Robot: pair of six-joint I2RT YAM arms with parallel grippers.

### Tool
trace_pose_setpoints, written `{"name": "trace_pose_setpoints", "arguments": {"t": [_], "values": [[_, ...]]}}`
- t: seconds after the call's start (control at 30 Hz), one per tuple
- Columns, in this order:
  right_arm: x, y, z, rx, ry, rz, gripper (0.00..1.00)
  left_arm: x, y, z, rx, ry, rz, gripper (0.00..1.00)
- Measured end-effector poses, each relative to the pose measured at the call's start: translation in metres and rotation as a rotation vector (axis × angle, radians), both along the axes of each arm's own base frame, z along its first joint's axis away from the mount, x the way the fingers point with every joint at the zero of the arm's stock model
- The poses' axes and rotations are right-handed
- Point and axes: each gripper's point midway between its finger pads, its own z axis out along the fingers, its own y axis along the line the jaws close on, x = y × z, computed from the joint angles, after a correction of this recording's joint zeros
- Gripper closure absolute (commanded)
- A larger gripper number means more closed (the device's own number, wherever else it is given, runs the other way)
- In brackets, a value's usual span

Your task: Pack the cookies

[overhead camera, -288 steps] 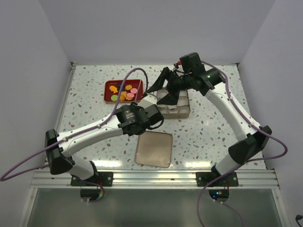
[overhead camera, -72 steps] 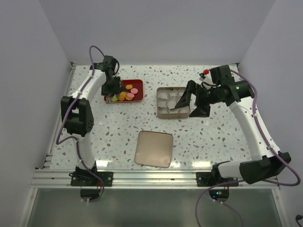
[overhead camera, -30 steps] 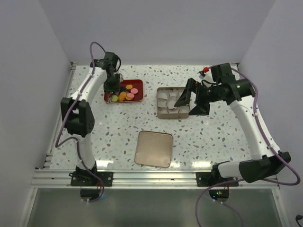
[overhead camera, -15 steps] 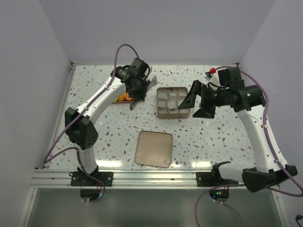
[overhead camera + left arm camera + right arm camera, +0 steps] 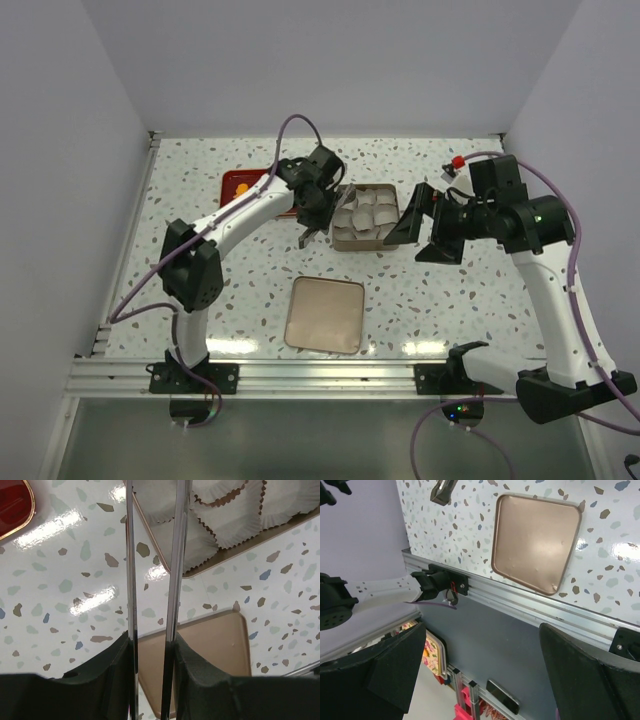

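Presently, the left gripper is held at the left edge of the tin, fingers set narrowly apart, any load undeterminable, presumably for filling paper cups; the right gripper is held spread, clear; only an orange cookie is seen, the red tray being mostly covered.

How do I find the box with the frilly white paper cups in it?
Look at the speckled table, towards the back, in the middle between the two robot arms. There sits a shallow square metal tin. It alone holds white frilly paper cups, unlike the red tray to its left and the flat, bare brownish lid nearer the front.
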Motion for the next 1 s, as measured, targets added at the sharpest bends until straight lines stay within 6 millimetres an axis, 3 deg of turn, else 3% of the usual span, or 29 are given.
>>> {"name": "trace_pose_setpoints", "arguments": {"t": [0.17,0.3,0.73,1.0], "values": [[-0.002,-0.001,-0.002,-0.007,0.007,0.006,0.01,0.008,-0.003,-0.026,0.042,0.031,0.013,0.69],[-0.002,-0.001,-0.002,-0.011,0.003,0.013,0.01,0.015,-0.005,-0.035,0.055,0.030,0.028,0.60],[0.004,-0.001,-0.009,-0.032,0.015,0.037,0.01,0.040,-0.017,-0.026,0.052,-0.028,0.075,0.43],[0.004,-0.001,-0.009,-0.035,0.008,0.045,0.01,0.050,-0.020,-0.016,0.057,-0.047,0.088,0.48]]}}
